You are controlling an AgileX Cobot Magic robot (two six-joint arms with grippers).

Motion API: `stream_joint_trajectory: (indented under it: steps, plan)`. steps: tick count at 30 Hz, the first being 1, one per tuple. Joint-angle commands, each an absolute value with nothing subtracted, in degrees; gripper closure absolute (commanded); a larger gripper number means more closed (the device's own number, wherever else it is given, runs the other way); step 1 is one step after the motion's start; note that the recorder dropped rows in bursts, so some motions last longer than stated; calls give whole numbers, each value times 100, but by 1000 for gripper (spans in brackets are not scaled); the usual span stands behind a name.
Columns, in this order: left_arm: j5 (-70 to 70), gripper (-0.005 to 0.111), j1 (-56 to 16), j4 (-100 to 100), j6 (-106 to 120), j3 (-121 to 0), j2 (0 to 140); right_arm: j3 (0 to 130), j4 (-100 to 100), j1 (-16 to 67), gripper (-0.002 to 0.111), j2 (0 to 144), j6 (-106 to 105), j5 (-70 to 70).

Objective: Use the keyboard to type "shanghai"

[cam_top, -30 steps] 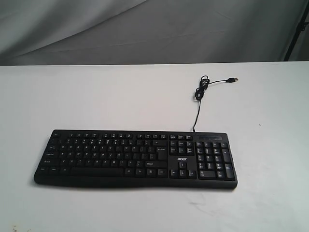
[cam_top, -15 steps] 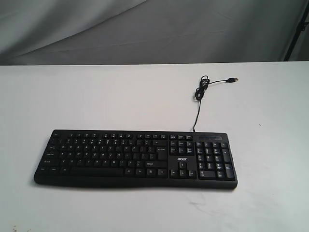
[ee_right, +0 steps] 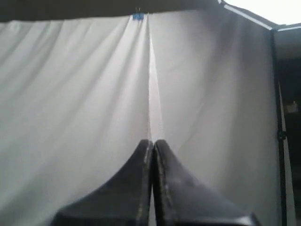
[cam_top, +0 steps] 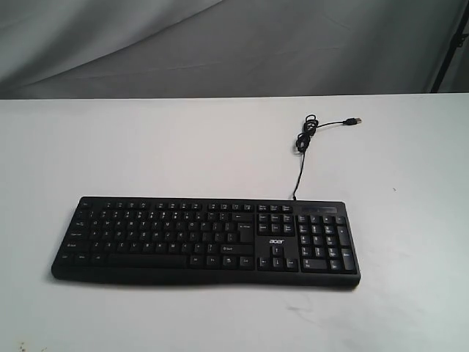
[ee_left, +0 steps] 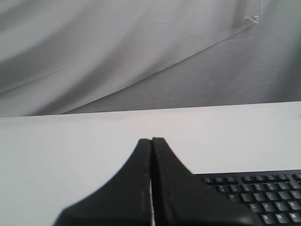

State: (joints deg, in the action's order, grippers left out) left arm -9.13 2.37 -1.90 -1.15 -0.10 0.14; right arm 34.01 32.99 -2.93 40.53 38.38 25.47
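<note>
The black keyboard (cam_top: 205, 240) lies flat across the near half of the white table (cam_top: 146, 147), number pad to the right, with a white logo above the arrow keys. Its thin cable (cam_top: 300, 147) coils away to a USB plug (cam_top: 355, 120). Neither arm shows in the exterior view. In the left wrist view my left gripper (ee_left: 151, 140) is shut with nothing between its fingers, and a corner of the keyboard (ee_left: 263, 195) shows beside it. My right gripper (ee_right: 153, 141) is also shut and empty, facing only the grey curtain (ee_right: 84, 94).
A grey curtain (cam_top: 220, 44) hangs behind the table's far edge. A dark stand pole (cam_top: 448, 44) rises at the far right. White tabletop surrounds the keyboard on all sides.
</note>
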Motion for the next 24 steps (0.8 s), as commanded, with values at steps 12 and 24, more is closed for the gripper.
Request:
stream_joint_trajectory:
  steps: [12,24]
  plan:
    - [-882,107,200,-179,-131,0,0,8655,-174,159,108,8854,-3067,-3852]
    - [-882,107,200,-179,-131,0,0,8907,-3930,2085,108,10246,-6043,-4982]
